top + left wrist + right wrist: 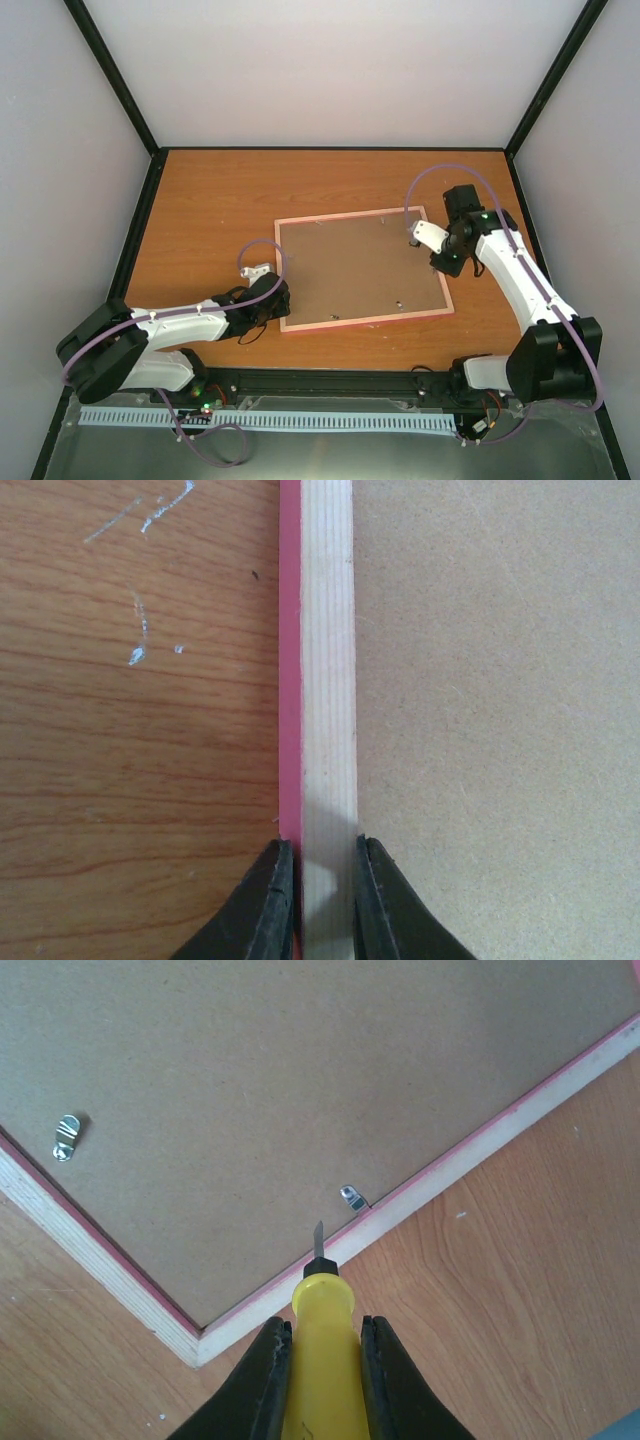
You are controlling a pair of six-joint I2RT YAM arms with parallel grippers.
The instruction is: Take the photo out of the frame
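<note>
Back-up in the centre of the top view lies the frame point(362, 270), left gripper point(325, 865) pinching its lower-left rail, right gripper point(325, 1340) clamped on the yellow screwdriver point(322, 1380), tip beside a metal tab point(348, 1196).

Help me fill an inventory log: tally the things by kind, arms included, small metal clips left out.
Pink-bordered wooden picture frame: 1
Brown fibreboard backing panel: 1
Yellow-handled screwdriver: 1
Black-and-white robot arms: 2
Total: 5
</note>
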